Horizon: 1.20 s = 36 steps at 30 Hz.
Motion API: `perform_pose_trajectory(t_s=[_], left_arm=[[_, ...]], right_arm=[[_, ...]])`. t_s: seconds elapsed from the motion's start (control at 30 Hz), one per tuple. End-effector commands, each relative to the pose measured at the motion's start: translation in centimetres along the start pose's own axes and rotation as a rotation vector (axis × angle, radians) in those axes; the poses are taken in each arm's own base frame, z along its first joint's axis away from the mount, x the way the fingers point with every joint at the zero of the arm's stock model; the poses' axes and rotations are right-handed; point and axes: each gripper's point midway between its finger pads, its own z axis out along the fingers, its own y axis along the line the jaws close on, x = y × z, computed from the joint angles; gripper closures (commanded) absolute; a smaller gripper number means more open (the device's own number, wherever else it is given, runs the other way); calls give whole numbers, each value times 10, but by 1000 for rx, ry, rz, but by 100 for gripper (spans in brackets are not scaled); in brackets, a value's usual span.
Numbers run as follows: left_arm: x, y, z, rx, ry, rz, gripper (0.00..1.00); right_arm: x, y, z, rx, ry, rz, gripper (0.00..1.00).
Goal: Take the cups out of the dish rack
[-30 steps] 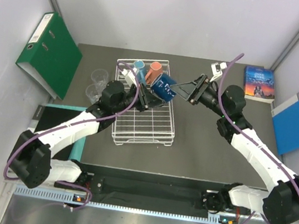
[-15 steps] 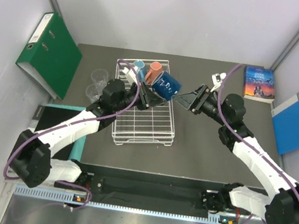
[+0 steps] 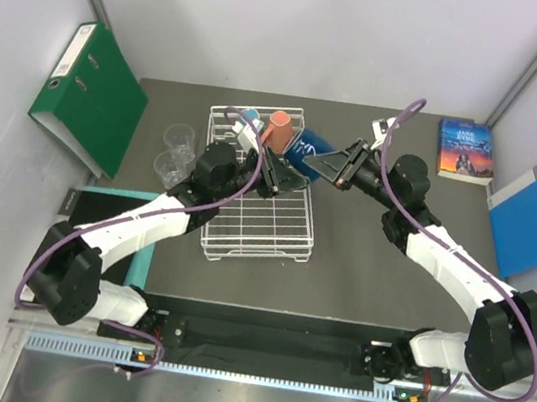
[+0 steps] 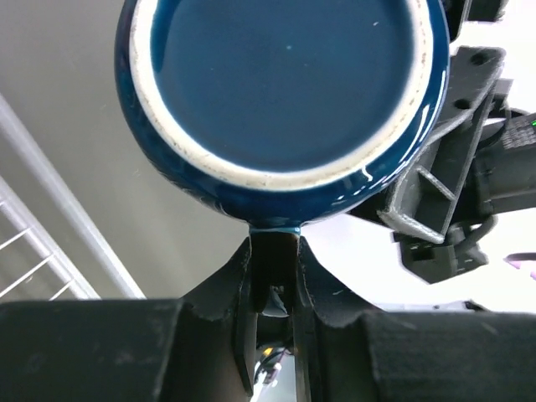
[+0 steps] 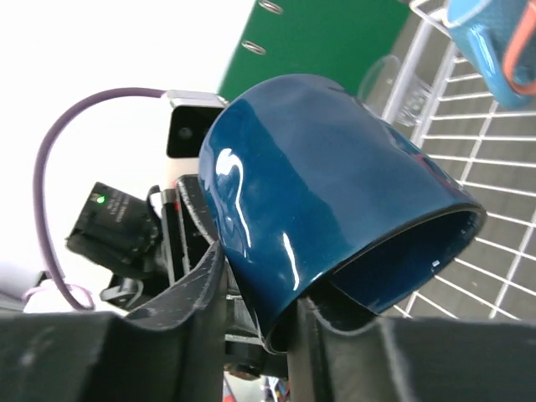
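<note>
Right gripper has swung in so the wall of the dark-blue mug sits between its fingers (clamped? can't tell), left gripper pinching the handle.

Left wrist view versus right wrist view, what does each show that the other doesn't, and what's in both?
Only left wrist: the dark-blue mug's underside with its pale ring, and the left gripper shut on what looks like its handle. Only right wrist: the mug's side and open mouth, the right gripper straddling its rim, the green binder, a clear glass. Both: the mug and the dish rack's wires.
</note>
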Motion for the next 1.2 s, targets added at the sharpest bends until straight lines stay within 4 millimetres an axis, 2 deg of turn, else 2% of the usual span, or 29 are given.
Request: perform_pose_trajectory(t_s=[0.0,0.13,0.37,0.47,0.5,0.6,0.63,0.77,0.93,0.97,1.0,1.03,1.07,1.1,1.13,1.17], left_arm=[[9,-64,-1,230,87,135,100],[12,-61,6,233,120,136,100],[21,-48,15,214,183,130,100],[20,-33,19,149,187,112,99],[19,-31,18,142,185,110,95],[15,-24,15,120,169,100,68],[11,-24,14,118,156,99,52],[5,-25,11,121,137,92,28],[-5,-18,10,82,106,74,8],[-7,-16,9,69,98,69,1],[-11,-8,8,30,88,58,1],[-18,-3,5,0,65,54,1],[-21,2,3,-29,54,50,1],[-31,4,1,-57,28,64,1],[-33,19,-3,-146,10,48,1],[-37,22,-6,-179,-4,55,1]], right_arm=[[-30,32,9,-101,-94,-120,81],[-29,38,9,-140,-98,-113,100],[-31,52,8,-221,-107,-112,100],[-34,57,7,-218,-120,-143,100],[-34,56,5,-199,-118,-145,100],[-38,59,3,-178,-132,-180,100],[-39,60,2,-177,-132,-188,100],[-41,62,0,-166,-143,-209,100],[-50,67,-5,-142,-167,-240,100],[-53,57,-5,-82,-171,-253,100],[-59,53,-6,-38,-181,-268,100],[-77,61,-7,5,-211,-304,100],[-84,30,-11,183,-211,-339,100],[-92,13,-13,293,-209,-353,100],[-128,20,-21,401,-312,-400,100],[-126,-7,-33,560,-258,-426,100]])
